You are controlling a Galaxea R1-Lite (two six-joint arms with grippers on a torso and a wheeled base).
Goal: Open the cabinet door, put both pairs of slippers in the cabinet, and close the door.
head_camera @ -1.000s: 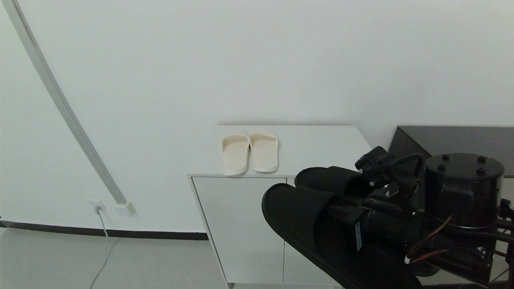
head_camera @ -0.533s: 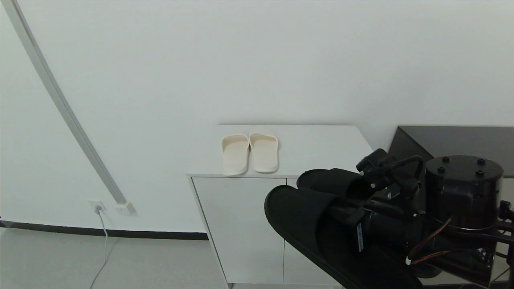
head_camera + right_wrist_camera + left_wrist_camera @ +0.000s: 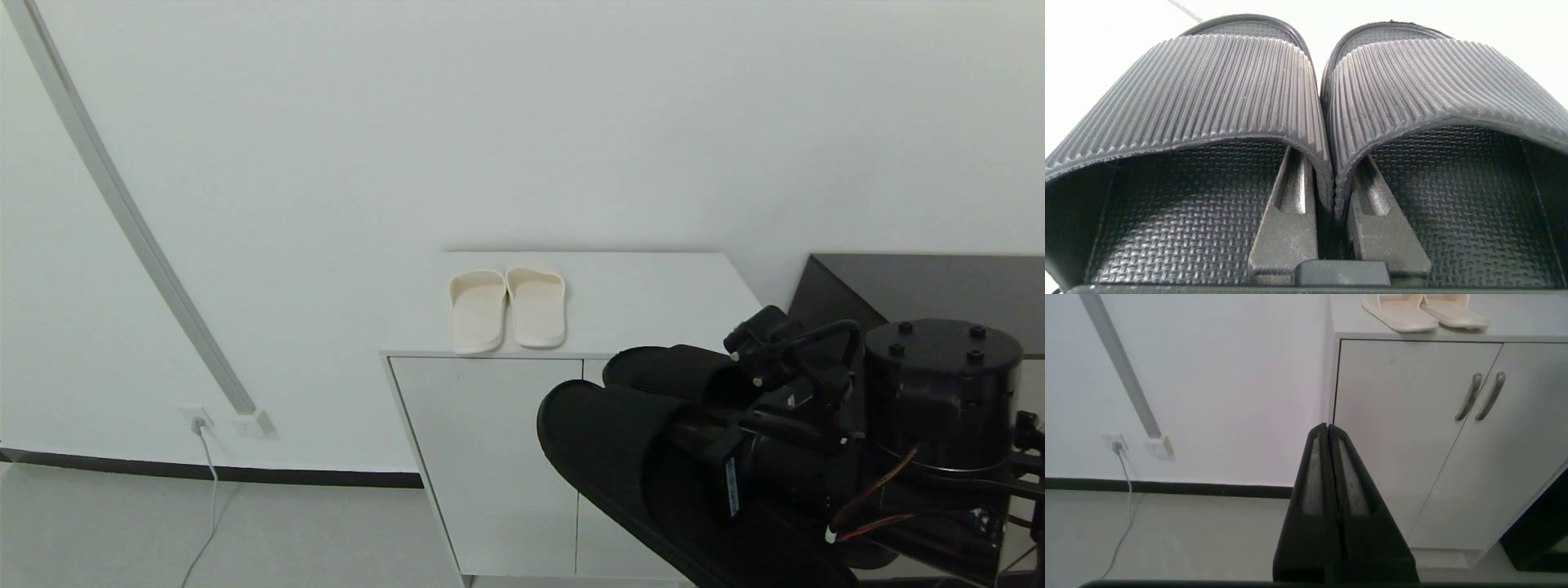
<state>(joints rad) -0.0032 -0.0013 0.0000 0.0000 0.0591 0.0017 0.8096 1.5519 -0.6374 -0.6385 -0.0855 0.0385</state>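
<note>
A pair of cream slippers (image 3: 506, 310) lies side by side on top of the white cabinet (image 3: 653, 298), near its front left edge. Both cabinet doors (image 3: 1413, 441) are closed, with two metal handles (image 3: 1480, 396) at the middle seam. My right gripper (image 3: 1323, 175) holds a pair of black ribbed slippers (image 3: 620, 425) in the air in front of the cabinet's right door. One finger sits inside each slipper, pinching the two inner strap walls together. My left gripper (image 3: 1328, 433) is shut and holds nothing. It hangs low, to the left of the cabinet front.
A dark table (image 3: 931, 286) stands right of the cabinet. A grey conduit (image 3: 122, 204) runs down the wall to an outlet (image 3: 198, 423) with a cable trailing on the floor. Open floor (image 3: 204, 531) lies left of the cabinet.
The black slippers in my right gripper have stayed in place. The whole head view has shifted a touch, so the cabinet sits a little higher.
</note>
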